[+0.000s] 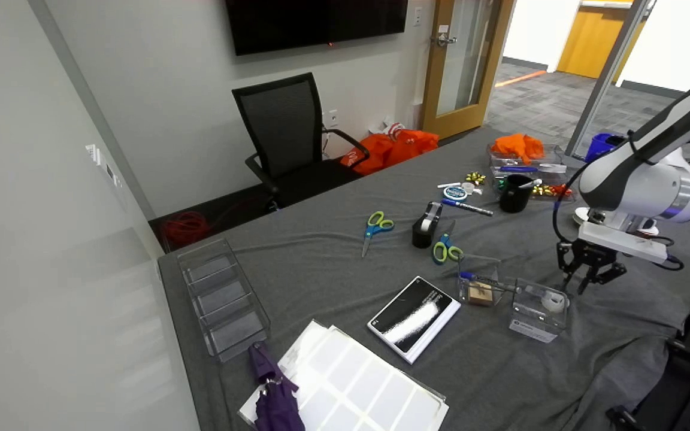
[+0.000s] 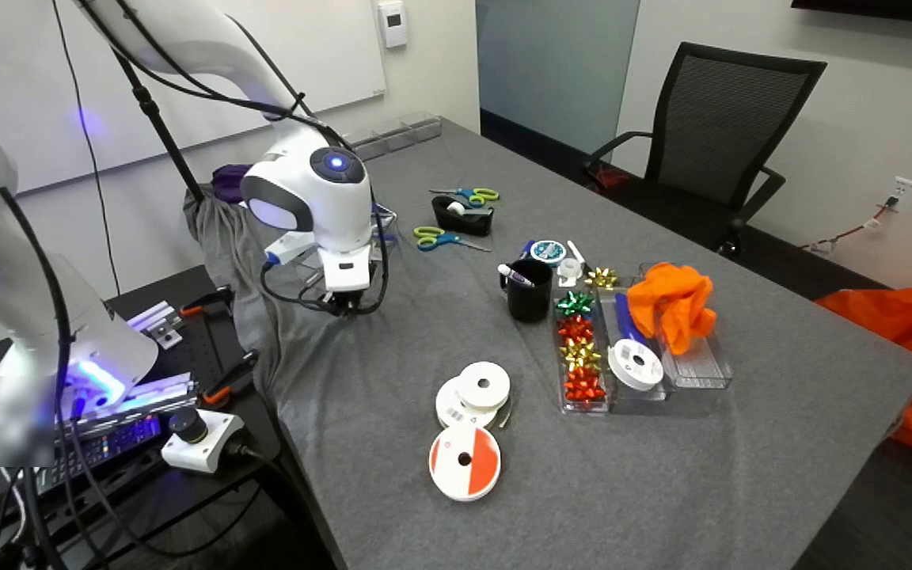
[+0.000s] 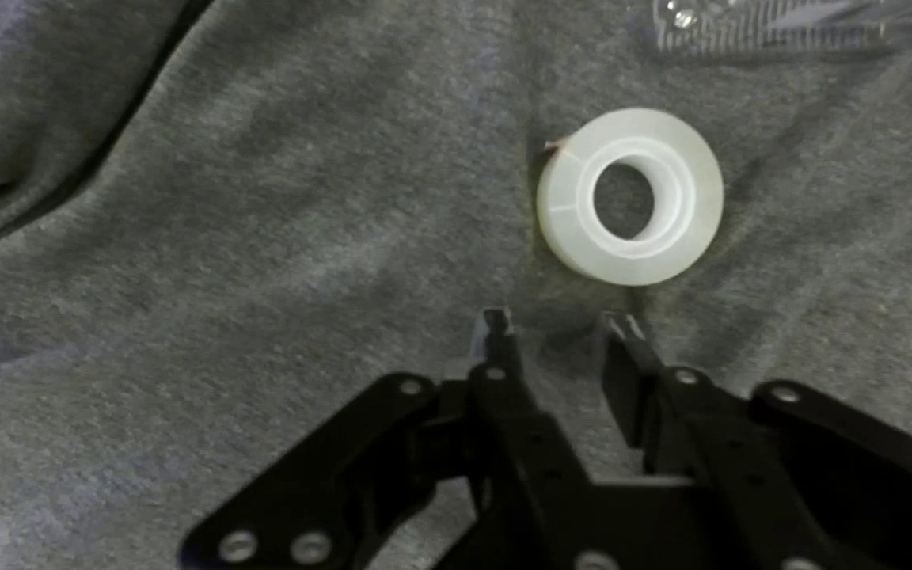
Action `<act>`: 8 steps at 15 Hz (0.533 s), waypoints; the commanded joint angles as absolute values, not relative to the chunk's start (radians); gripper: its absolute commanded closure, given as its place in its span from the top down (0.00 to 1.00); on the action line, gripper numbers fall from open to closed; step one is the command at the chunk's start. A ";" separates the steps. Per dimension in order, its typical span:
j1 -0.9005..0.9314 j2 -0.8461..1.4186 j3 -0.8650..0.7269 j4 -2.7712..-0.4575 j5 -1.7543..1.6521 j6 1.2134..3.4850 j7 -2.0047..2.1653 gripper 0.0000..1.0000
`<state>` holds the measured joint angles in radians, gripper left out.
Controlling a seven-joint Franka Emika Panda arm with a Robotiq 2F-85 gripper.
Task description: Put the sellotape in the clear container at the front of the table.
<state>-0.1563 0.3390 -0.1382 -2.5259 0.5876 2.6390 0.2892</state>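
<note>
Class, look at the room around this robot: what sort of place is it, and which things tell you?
Most likely an office meeting room, though that is a judgement. The clues are a dark wall-mounted screen, a black mesh-backed chair and what looks like a whiteboard.

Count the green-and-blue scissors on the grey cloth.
2. In an exterior view, one pair left of the black plastic tape dispenser, another pair right of it. More may be hidden.

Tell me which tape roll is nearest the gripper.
The loose sellotape, lying flat on the grey cloth close to the gripper in the wrist view; the roll in the black dispenser sits farther away.
</note>
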 commanded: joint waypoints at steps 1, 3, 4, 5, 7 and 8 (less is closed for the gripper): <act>-0.167 0.289 -0.151 -2.562 0.548 2.626 0.289 0.64; -0.174 0.277 -0.138 -2.565 0.566 2.619 0.279 0.78; -0.176 0.273 -0.127 -2.567 0.584 2.616 0.272 0.84; -0.177 0.271 -0.121 -2.567 0.594 2.613 0.266 0.92; -0.180 0.268 -0.101 -2.569 0.629 2.598 0.240 1.00; -0.180 0.268 -0.090 -2.569 0.651 2.591 0.228 1.00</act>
